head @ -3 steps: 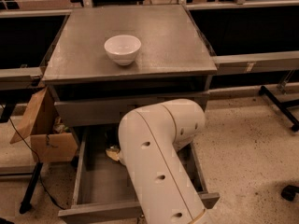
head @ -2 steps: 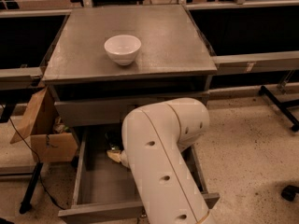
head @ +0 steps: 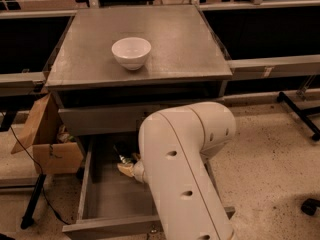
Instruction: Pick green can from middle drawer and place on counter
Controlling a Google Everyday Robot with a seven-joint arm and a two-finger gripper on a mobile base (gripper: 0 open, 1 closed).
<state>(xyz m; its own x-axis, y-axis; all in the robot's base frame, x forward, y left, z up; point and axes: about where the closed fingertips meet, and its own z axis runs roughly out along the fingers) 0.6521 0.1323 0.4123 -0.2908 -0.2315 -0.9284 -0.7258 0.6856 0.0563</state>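
Note:
The middle drawer [head: 107,199] stands pulled open below the counter [head: 170,49], and its grey floor is bare where it shows. My gripper [head: 125,165] reaches down into the drawer near its back, at the end of my big white arm [head: 180,174]. The arm covers the right half of the drawer. The green can is partly hidden; I cannot tell whether it is in the gripper. A white bowl [head: 131,52] sits on the counter, left of centre.
A shallower grey drawer front [head: 100,120] is shut above the open drawer. An open cardboard box [head: 47,144] stands on the left against the cabinet, with a black cable and stand leg below it. Dark benches flank the cabinet.
My arm's upper part has swung a little to the right. The gripper has stayed at about the same place in the drawer.

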